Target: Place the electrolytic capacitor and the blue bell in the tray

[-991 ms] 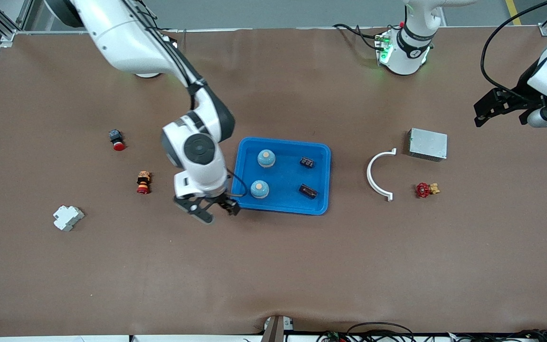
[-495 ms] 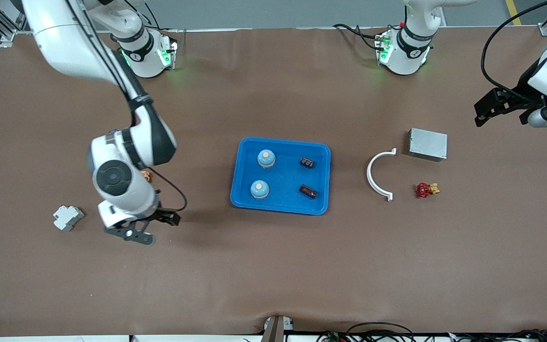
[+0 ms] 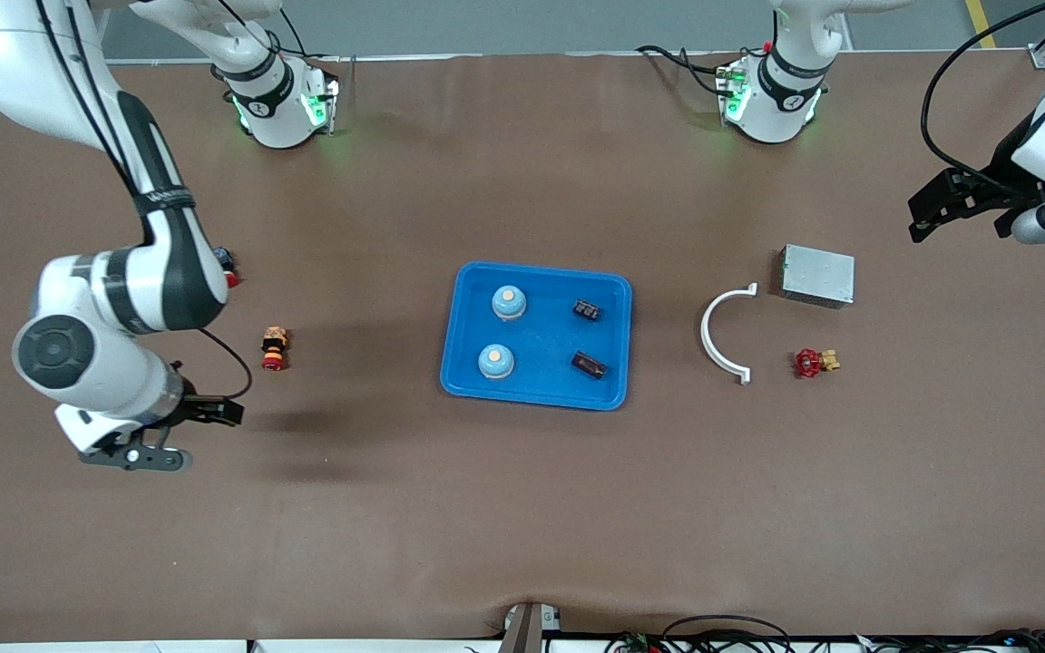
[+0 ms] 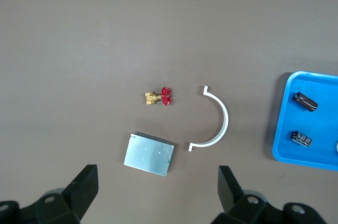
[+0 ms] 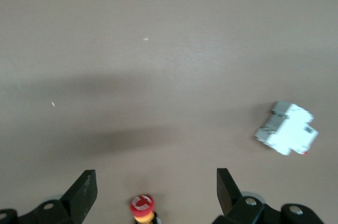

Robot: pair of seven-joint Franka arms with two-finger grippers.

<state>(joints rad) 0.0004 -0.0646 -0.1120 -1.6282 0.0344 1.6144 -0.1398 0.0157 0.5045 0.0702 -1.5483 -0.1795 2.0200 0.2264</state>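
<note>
Your tray [image 3: 536, 385] sat at the middle of the counter [image 3: 522, 508], and everything the task names already lay inside it. Two blue bells [image 3: 508, 303] stood at the tray's end toward the right arm, one nearer the front camera [image 3: 495, 361] than the other. Two electrolytic capacitors [image 3: 587, 310] lay at the end toward the left arm, again one nearer the camera [image 3: 589, 365].

Your right tool [image 3: 164, 435] was well apart from the tray, up over bare counter at the right arm's end, with its jaws spread wide and nothing between them. Its wrist view showed a white breaker [image 5: 287, 128] and a red-capped push button [image 5: 142, 207] on the counter under it; in the front view that button [image 3: 275, 349] lay between the tool and the tray. A second red button [image 3: 229, 277] peeped out from under the arm's elbow.

Your left tool [image 3: 958, 204] waited over the left arm's end of the counter, also released and holding nothing. Between it and the tray lay a grey metal box [image 3: 817, 275], a white half-ring clamp [image 3: 720, 334] and a small red-handled valve [image 3: 813, 363].
</note>
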